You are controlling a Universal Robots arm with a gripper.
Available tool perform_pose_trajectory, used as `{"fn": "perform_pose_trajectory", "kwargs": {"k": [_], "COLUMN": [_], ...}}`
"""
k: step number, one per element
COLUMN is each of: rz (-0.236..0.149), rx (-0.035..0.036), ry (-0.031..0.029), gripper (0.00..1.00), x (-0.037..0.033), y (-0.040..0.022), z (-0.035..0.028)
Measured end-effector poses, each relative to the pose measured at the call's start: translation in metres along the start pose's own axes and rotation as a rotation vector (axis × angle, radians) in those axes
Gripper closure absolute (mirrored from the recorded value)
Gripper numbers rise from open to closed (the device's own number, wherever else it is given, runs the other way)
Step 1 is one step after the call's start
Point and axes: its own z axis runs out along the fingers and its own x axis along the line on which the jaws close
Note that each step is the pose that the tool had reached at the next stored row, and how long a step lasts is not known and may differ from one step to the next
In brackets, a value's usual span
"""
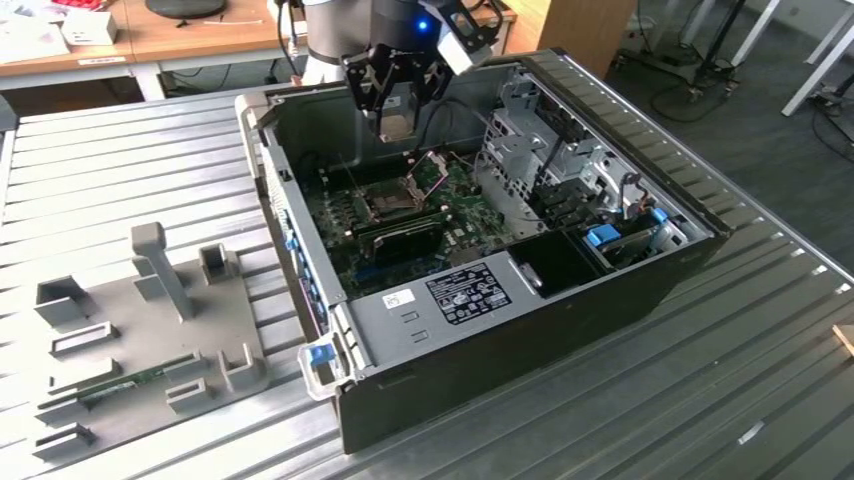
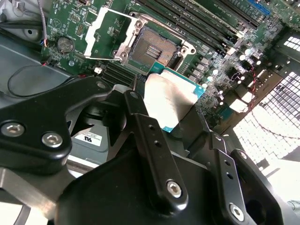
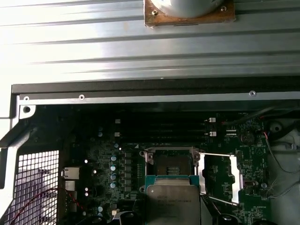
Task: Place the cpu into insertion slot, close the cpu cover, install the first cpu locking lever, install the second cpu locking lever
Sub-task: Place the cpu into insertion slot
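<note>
Black end effector [image 2: 160,111] tight around silver-grey cpu [image 2: 169,96]

**A:** What does the cpu [image 2: 171,98] look like?
**B:** Its top is dull, faintly brushed silver-grey metal, with a thin teal board edge beneath. The gripper [image 2: 164,112] is matt black, dotted with bright metal screw heads.
**A:** And the socket?
**B:** The cpu cover [image 2: 93,32] is shiny bare metal. The insertion slot [image 2: 154,47] has a black plastic rim. The circuit board [image 2: 70,21] is glossy green.
**A:** Underneath?
**B:** A ribbed table [image 1: 120,170] of smooth, pale sheet metal, and a matt grey fixture plate [image 1: 134,340].
</note>
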Motion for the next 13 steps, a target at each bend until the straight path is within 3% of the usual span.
{"fn": "perform_pose_trajectory", "kwargs": {"k": [13], "rz": [0.000], "rx": [-0.0002], "ry": [-0.0017], "gripper": [0.46], "x": [-0.0001], "y": [-0.0005], "z": [0.0066]}}
